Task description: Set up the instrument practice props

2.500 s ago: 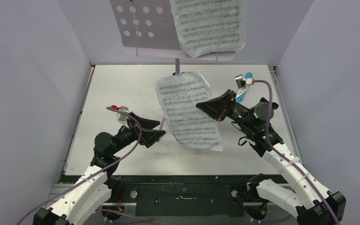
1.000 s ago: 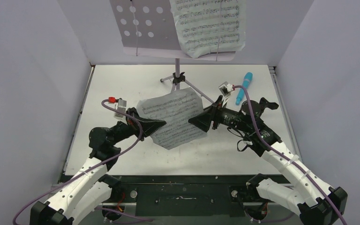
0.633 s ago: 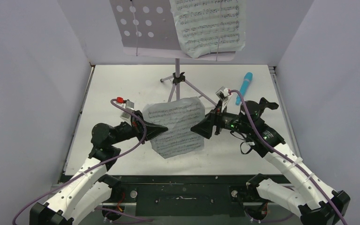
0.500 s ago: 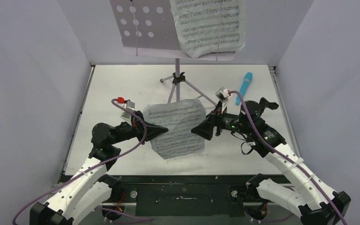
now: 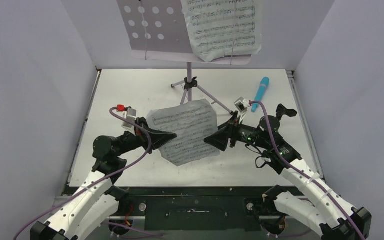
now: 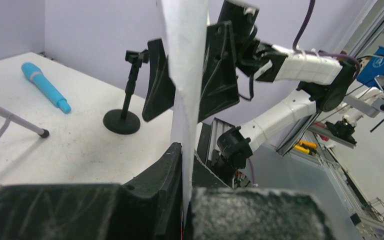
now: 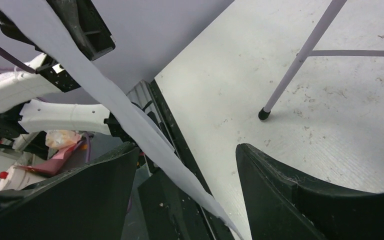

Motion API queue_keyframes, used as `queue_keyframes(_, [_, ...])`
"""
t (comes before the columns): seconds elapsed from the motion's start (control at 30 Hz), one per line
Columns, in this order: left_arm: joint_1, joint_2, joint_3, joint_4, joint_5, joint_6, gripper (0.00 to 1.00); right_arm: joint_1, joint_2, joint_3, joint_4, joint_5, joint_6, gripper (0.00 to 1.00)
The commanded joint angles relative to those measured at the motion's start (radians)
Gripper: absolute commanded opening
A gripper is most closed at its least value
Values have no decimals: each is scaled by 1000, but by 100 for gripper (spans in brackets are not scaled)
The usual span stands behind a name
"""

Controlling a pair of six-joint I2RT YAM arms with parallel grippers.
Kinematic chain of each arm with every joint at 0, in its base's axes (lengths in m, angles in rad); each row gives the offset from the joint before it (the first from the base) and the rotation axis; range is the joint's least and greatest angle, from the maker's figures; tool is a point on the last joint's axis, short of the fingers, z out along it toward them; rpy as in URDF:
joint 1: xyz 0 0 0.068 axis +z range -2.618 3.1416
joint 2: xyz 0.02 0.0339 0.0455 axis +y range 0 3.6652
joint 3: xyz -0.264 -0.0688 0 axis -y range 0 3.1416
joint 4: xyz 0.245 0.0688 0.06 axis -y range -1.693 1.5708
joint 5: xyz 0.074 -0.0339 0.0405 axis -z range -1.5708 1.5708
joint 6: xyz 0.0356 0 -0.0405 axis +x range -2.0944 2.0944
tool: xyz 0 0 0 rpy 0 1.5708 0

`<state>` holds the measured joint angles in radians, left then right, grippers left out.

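Sheet-music page (image 5: 187, 127) has swung flatter in left claw (image 5: 174, 135).

A lilac music stand (image 5: 150, 35) rises at the far side of the table (image 5: 125, 90), its desk punched with round holes on the left half. One sheet of music (image 5: 222, 27) rests on the desk's right half. Lower down, between the two arms, a second sheet (image 5: 185, 131) hangs above the table, tilted. The left end effector (image 5: 172, 136) pinches its left edge. The right end effector (image 5: 212, 140) meets its right edge. A turquoise microphone (image 5: 261, 93) lies on the table beyond the right arm, near the far right corner.
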<state>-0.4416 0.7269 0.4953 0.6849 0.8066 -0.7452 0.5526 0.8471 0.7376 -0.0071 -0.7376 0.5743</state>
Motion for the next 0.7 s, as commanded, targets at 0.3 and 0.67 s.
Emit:
queue_keyframes(0.3, [18, -133, -41, 247, -350, -81, 0, -11, 66, -133, 638, -47, 334, 72])
queue_keyframes(0.67, [20, -93, -107, 519, -526, -195, 0, 34, 189, -145, 993, 1, 479, 68])
